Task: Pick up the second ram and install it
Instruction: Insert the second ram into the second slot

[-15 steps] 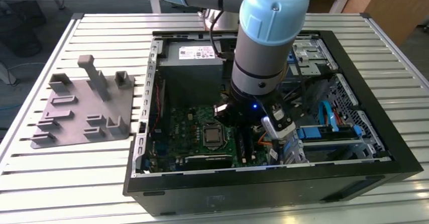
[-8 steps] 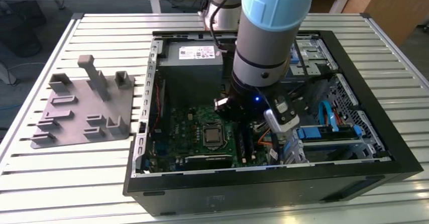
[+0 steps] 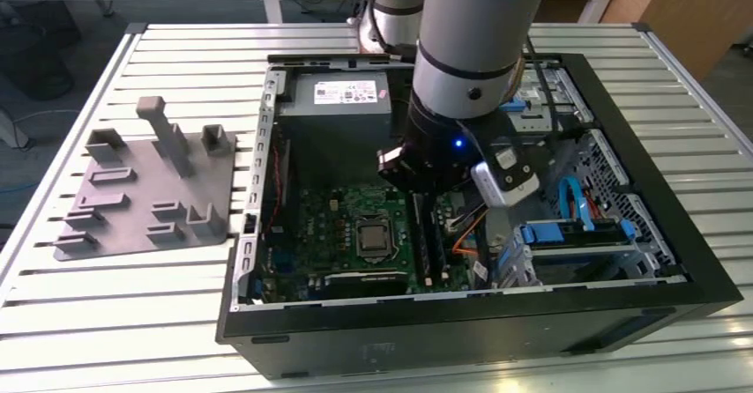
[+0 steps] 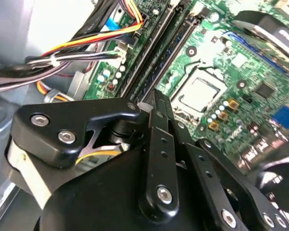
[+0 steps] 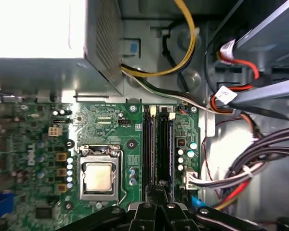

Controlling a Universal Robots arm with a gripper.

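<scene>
Gripper (image 4: 155,103): down inside the open computer case (image 3: 659,137), its tips at the near end of the memory slots in both wrist views.
Fingers (image 4: 162,144): drawn together, no gap showing between them; I cannot tell whether anything thin is pinched there.
Second ram (image 5: 164,151): I take it to be the dark narrow stick lying along the slot nearer the processor socket (image 5: 99,176), running straight out from the fingertips. Whether it is fully seated cannot be told.
Neighbouring slot (image 5: 149,151): just beside it and parallel, on the side away from the socket.
Cables (image 4: 77,53): a bundle close to the slots on the side away from the socket, apart from the tips.
Grey tray (image 3: 147,190): on the slatted table (image 3: 118,322), beside the case at the exterior view's left, nothing on it.
Doing it well: as I judge it, keep the stick parallel to its slot, press squarely and evenly down, and stay clear of the cables and the socket.
</scene>
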